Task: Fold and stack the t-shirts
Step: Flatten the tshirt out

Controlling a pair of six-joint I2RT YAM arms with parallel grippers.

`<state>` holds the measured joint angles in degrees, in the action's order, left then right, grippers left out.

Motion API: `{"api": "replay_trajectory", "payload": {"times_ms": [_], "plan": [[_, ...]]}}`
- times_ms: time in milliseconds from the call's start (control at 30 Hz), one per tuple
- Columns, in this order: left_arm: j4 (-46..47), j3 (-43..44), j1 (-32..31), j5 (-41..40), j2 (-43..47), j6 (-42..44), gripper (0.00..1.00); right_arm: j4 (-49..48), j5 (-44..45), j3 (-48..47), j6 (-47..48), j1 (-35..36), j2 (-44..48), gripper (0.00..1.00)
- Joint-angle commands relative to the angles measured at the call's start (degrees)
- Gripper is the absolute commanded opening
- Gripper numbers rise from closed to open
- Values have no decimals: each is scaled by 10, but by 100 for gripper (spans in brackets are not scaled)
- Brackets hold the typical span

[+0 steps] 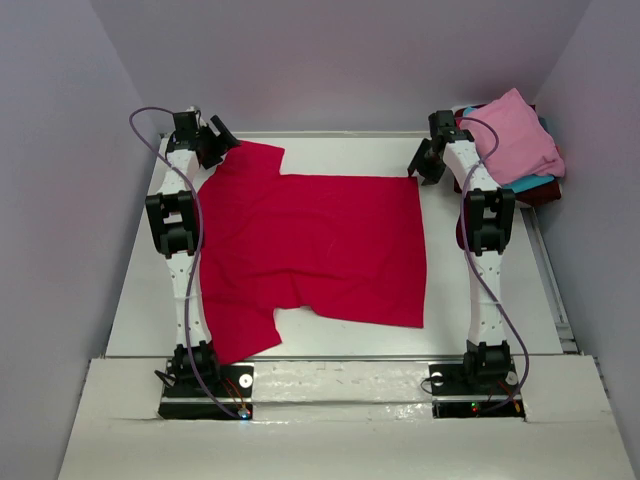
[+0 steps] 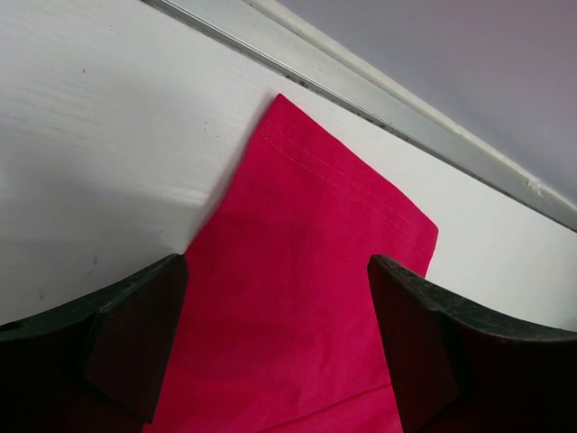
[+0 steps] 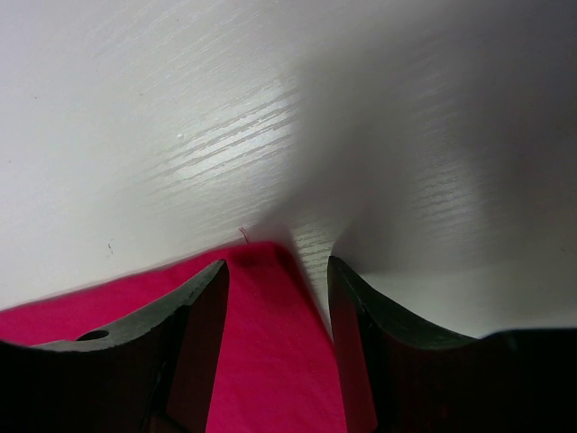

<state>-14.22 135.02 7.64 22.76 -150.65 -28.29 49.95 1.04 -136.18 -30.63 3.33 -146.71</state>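
Note:
A crimson-red t-shirt (image 1: 310, 250) lies spread flat on the white table (image 1: 135, 290), with its sleeves to the left. Over the far sleeve (image 2: 306, 244) hovers my left gripper (image 1: 222, 140) (image 2: 275, 271), its jaws wide open and one on each side of the cloth. My right gripper (image 1: 425, 165) (image 3: 277, 266) stands at the shirt's far right corner (image 3: 261, 343), jaws partly open. That corner lies flat between them, with bare table showing beside the right finger. A pink t-shirt (image 1: 515, 135) tops a pile at the far right, over a teal one (image 1: 530, 183) and a maroon one (image 1: 545, 193).
A metal rail (image 2: 406, 117) runs along the table's far edge, close behind the sleeve. Grey walls close in the table on three sides. Both arm bases sit at the near edge.

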Motion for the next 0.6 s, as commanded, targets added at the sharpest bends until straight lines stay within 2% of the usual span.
{"api": "replay_trajectory", "payload": {"times_ms": [0,567], "plan": [[24,21,5,6,-6,-4,93,23,-6,-12,8,-5,9,54],[31,25,5,11,-19,-17,93,29,-6,-18,10,-5,6,54]]}}
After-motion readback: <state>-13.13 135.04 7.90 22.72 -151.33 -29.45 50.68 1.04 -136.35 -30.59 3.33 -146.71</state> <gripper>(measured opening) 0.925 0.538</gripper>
